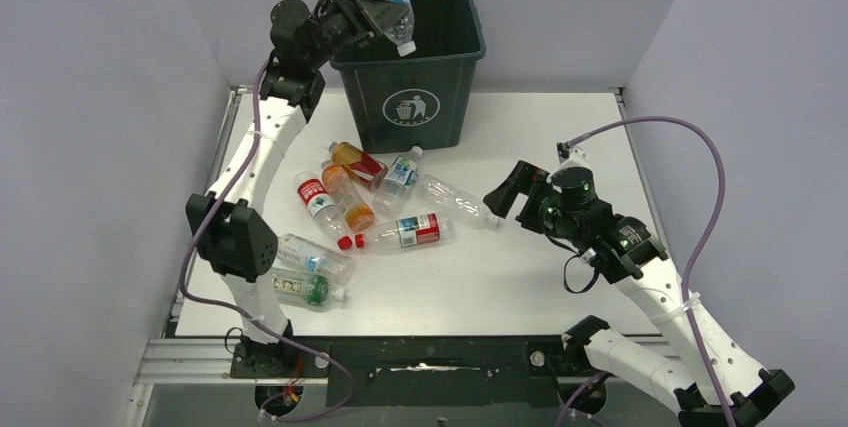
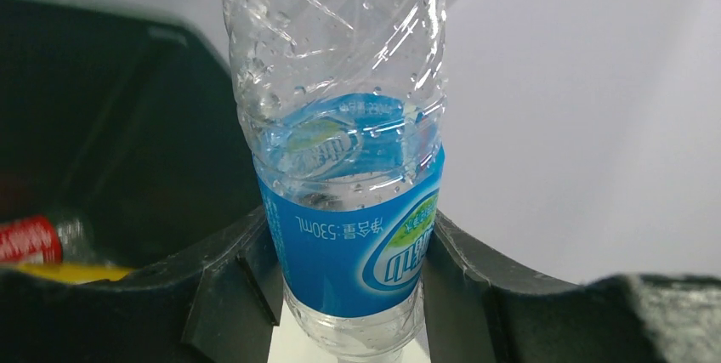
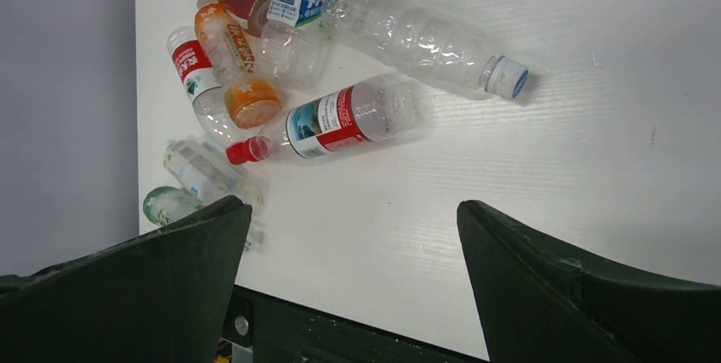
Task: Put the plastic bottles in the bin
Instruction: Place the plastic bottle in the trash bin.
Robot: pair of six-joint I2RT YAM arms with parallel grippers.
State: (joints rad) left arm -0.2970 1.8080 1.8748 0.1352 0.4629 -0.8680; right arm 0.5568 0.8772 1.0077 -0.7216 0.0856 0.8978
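Eight bottles or thereabouts lie loose on the table, so the job looks only partway through to me. At the far left, two of them sit by the table's left edge, beside the left arm's elbow. That arm reaches up and back, and the left gripper is clamped round the waist of a blue-labelled bottle, its fingers pressing the label from both sides. The bottle hangs tilted, white cap downward, over the left side of the mouth of the bin, which stands at the back of the table. Inside the bin I can make out something red-labelled and something yellow. This is the drop step, I'd say. The fingers need only part, provided the cap end is inside the rim and not over it.

Further right, the main heap lies in front of the bin, with a red-capped bottle on its near side and an unlabelled clear bottle at its right end. The right gripper hovers near that one, jaws spread wide and holding nothing. Its next move would be to come down across a bottle's body and close.
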